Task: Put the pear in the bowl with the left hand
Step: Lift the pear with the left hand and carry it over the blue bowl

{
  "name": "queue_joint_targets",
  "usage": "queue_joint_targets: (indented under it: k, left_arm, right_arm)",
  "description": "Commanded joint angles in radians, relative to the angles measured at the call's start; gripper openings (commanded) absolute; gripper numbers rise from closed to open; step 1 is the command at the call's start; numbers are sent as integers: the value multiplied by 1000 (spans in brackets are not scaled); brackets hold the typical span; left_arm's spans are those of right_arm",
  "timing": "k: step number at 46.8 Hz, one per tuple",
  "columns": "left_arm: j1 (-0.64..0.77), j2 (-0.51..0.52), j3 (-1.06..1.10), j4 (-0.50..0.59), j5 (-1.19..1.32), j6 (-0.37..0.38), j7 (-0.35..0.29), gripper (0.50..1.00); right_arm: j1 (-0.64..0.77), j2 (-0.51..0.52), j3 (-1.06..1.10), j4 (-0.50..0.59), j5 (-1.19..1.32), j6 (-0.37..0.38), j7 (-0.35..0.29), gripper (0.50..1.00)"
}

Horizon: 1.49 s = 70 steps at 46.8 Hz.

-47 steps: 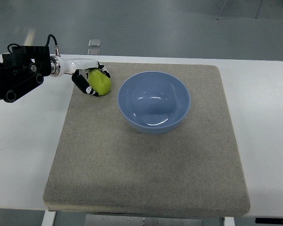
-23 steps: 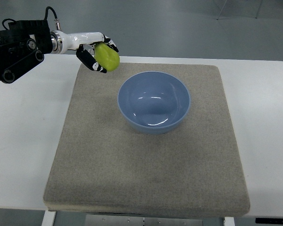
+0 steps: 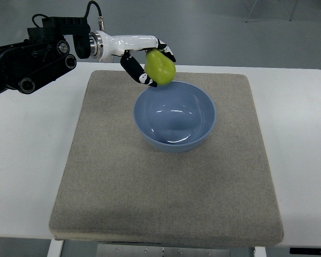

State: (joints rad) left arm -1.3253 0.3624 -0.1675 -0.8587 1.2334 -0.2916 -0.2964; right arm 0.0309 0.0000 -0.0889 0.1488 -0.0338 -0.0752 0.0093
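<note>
1. A grey felt mat [image 3: 166,176] covers most of the white table [image 3: 27,160], its near edge close to the table's front.
2. A light blue bowl [image 3: 174,116] stands upright on the far half of the mat, its inside bare.
3. The green pear [image 3: 160,67] hangs in the air above the bowl's far left rim.
4. The left hand [image 3: 147,60] has its black-tipped fingers [image 3: 135,70] curled around the pear, gripping it; its white forearm and black arm reach in from the left edge.
</note>
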Motion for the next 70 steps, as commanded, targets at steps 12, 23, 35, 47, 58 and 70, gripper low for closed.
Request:
queue_joint_targets:
  k: [12, 23, 35, 47, 58, 70]
  left_arm:
    - [3, -59, 2, -17, 5, -1, 0, 656]
    - [18, -102, 16, -28, 14, -3, 0, 683]
    - [58, -129, 45, -25, 23, -1, 2, 726]
    - [84, -135, 51, -16, 24, -1, 2, 754]
    - [84, -135, 57, -14, 100, 8, -1, 750]
    - [84, -149, 52, -22, 222, 75, -12, 752]
  right_arm:
    - [0, 0, 0, 0, 0, 0, 0, 926]
    - [0, 0, 0, 0, 0, 0, 0, 924]
    - [0, 0, 0, 0, 0, 0, 0, 924]
    - [0, 0, 0, 0, 0, 0, 0, 926]
    - [0, 0, 0, 0, 0, 0, 0, 926]
    - [0, 0, 0, 0, 0, 0, 0, 926]
